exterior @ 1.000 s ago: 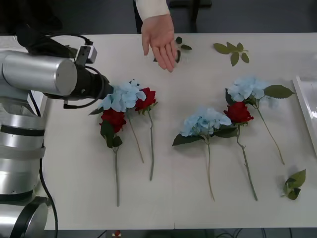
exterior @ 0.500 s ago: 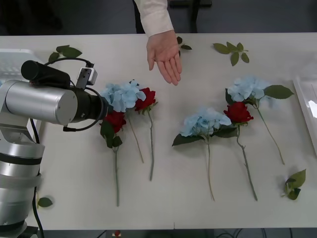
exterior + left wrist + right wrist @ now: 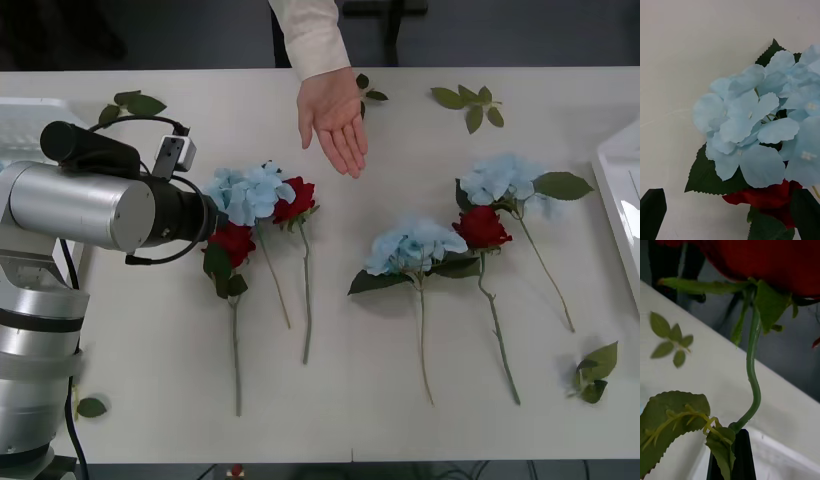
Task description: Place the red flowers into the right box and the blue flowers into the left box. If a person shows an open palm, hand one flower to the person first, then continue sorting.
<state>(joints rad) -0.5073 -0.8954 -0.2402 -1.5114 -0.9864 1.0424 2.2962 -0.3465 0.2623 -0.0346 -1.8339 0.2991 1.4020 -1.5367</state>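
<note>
Caught the left gripper point(image 3: 729, 195) poised over the flower pile at nine o'clock on the table point(image 3: 400, 420), at the end of the left arm point(image 3: 100, 205), with black fingers point(image 3: 653, 210) spread wide and touching nothing. Framed between those fingers a blue flower point(image 3: 752, 127) lying over a red flower point(image 3: 767, 197), the two heads pressed together. Found the right gripper point(image 3: 738, 437) pinched shut on the thin green stem of a second red flower point(image 3: 752, 363), with the head carried high, clear of the table, and a serrated leaf point(image 3: 670, 416) hanging just beside the grip. Recorded a person's hand point(image 3: 335, 115) held out palm-open at twelve o'clock, over the table's far side. Noted further blue flowers point(image 3: 412, 245) and red flowers point(image 3: 482, 227) lying between the centre and three o'clock, stems trailing toward six o'clock. Placed the left box point(image 3: 25, 120) at ten o'clock and the right box point(image 3: 615, 190) at three o'clock. Judged every flower very light, with soft fabric heads easily crushed and thin stems likely to bend and spring back. Judged the bare stem just below the head the best hold, to spare the petals and limit swinging. Expected snagging on any lift from the overlapped pile.
</note>
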